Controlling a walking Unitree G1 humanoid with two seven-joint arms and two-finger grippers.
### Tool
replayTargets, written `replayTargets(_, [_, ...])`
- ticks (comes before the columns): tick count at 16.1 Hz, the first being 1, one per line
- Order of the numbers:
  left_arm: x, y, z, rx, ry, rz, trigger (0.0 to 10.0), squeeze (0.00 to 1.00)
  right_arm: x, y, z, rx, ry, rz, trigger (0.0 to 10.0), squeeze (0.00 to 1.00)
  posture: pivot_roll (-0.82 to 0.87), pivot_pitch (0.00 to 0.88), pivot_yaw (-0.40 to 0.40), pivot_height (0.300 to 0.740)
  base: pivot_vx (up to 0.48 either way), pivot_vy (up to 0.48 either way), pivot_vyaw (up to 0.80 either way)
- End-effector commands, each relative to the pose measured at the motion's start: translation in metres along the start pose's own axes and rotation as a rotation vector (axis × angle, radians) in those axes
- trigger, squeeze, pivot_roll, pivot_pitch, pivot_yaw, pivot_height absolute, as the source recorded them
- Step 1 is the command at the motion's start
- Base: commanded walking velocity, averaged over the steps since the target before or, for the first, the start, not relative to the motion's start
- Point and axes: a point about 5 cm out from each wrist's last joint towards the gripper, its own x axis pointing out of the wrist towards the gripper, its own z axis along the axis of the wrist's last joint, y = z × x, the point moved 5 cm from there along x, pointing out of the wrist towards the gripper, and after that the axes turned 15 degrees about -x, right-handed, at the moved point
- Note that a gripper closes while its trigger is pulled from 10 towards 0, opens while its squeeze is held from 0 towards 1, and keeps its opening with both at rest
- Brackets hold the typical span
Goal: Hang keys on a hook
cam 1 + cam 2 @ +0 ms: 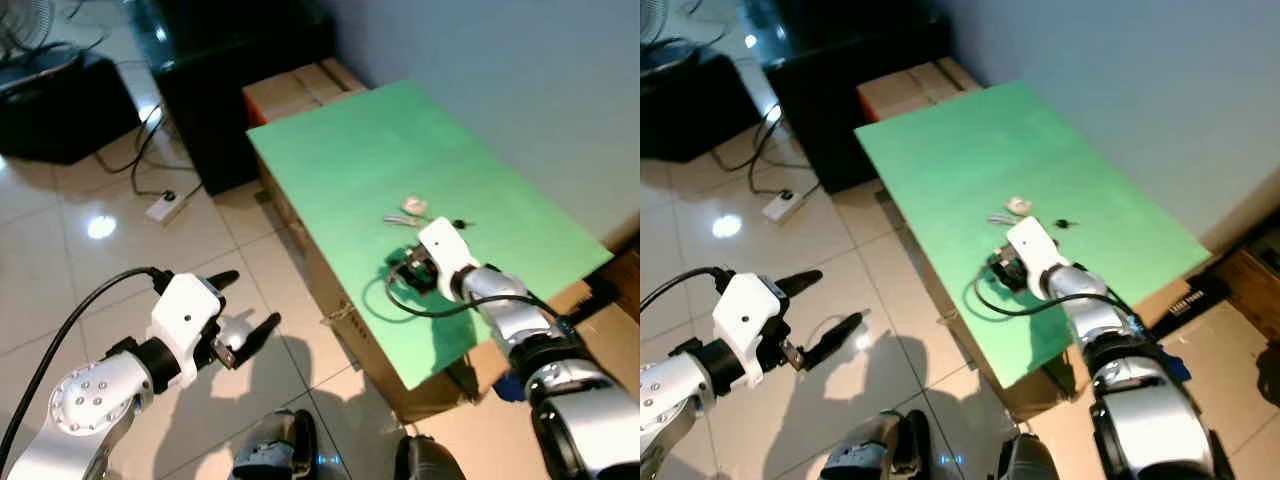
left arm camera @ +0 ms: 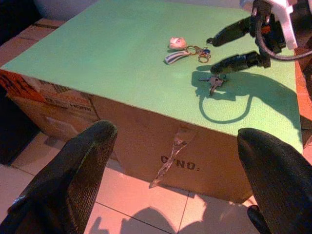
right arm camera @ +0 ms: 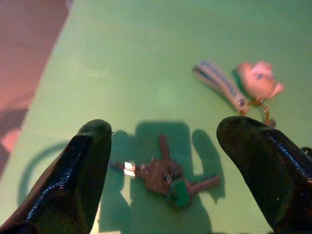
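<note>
Board: a green board (image 1: 350, 160) lay flat on cardboard boxes (image 2: 146, 146) and served as the tabletop; a pale wall ran along its far edge.
Floor: glossy tiles (image 1: 60, 230) with a power strip (image 1: 165, 207) and cables lay off the board's left side.
Left gripper: the left gripper (image 1: 240, 325) hung over the floor, well clear of the board's near edge, its two black fingers spread wide and holding nothing.
Right gripper: the right gripper (image 2: 229, 46) reached in over the board toward its right end, low above the surface, jaws apart and empty.
Keys: a small bunch of keys (image 3: 163, 178) with a green tab lay flat on the board, between the two open fingers in the right wrist view and apparently just beneath them; I could not tell whether either finger touched it.
Keyring: a second lot, a striped strap (image 3: 217, 84) and a pink charm (image 3: 258, 80) on a ring, lay just beyond the keys, nearer the board's far edge.
Hook: none could be made out in these pictures.
Done: nothing of the hanging itself, by my reading; the right arm was only lined up over the keys.
Left: closing on the keys, lifting them off the board, finding a hook and hanging them there.
Stage: early, at the approach to the grasp.
</note>
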Motion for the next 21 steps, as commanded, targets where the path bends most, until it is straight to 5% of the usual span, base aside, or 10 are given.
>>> replayTargets(1, [-0.002, -0.005, 0.002, -0.004, 0.007, -0.012, 10.0, 0.00, 0.000, 0.001, -0.005, -0.013, 0.033, 0.021, 10.0, 1.00, 0.23, 0.227, 0.041, 0.718, 0.000, 0.000, 0.00])
replayTargets(3, [-0.001, -0.001, 0.003, -0.007, 0.003, 0.015, 10.0, 0.00, -0.002, -0.001, -0.014, -0.063, 0.097, 0.031, 10.0, 1.00, 0.23, 0.224, 0.040, 0.718, 0.000, 0.000, 0.00])
replayTargets(5, [-0.002, 0.001, 0.006, -0.016, 0.005, 0.030, 10.0, 0.00, -0.003, -0.005, -0.018, -0.073, 0.127, 0.030, 10.0, 0.52, 0.22, 0.223, 0.037, 0.718, 0.000, 0.000, 0.00])
replayTargets(6, [-0.002, 0.001, 0.007, -0.021, 0.011, 0.034, 10.0, 0.00, -0.005, -0.005, -0.024, -0.093, 0.157, 0.047, 10.0, 0.00, 0.23, 0.229, 0.035, 0.718, 0.000, 0.000, 0.00])
replayTargets(12, [-0.004, -0.020, 0.005, -0.045, 0.046, -0.064, 10.0, 0.00, -0.007, -0.005, -0.030, -0.101, 0.202, 0.089, 10.0, 0.00, 0.23, 0.239, 0.034, 0.718, 0.000, 0.000, 0.00])
replayTargets(13, [-0.004, -0.022, 0.005, -0.047, 0.050, -0.073, 10.0, 0.00, -0.007, -0.005, -0.030, -0.106, 0.206, 0.091, 8.2, 0.00, 0.23, 0.241, 0.036, 0.718, 0.000, 0.000, 0.00])
replayTargets(14, [-0.004, -0.023, 0.005, -0.046, 0.053, -0.074, 10.0, 0.00, -0.007, -0.005, -0.030, -0.109, 0.205, 0.088, 4.5, 0.00, 0.24, 0.243, 0.037, 0.718, 0.000, 0.000, 0.00])
replayTargets(16, [-0.004, -0.022, 0.005, -0.047, 0.057, -0.076, 10.0, 0.00, -0.006, -0.004, -0.030, -0.107, 0.206, 0.081, 3.5, 0.00, 0.24, 0.246, 0.039, 0.718, 0.000, 0.000, 0.00])
replayTargets(19, [-0.007, -0.021, 0.006, -0.043, 0.065, -0.071, 10.0, 0.00, -0.007, -0.003, -0.033, -0.105, 0.217, 0.064, 3.4, 0.00, 0.25, 0.250, 0.044, 0.718, 0.000, 0.000, 0.00])
replayTargets(21, [-0.009, -0.020, 0.006, -0.040, 0.072, -0.064, 10.0, 0.00, -0.007, -0.005, -0.033, -0.103, 0.217, 0.046, 4.4, 0.00, 0.26, 0.254, 0.050, 0.718, 0.000, 0.000, 0.00])
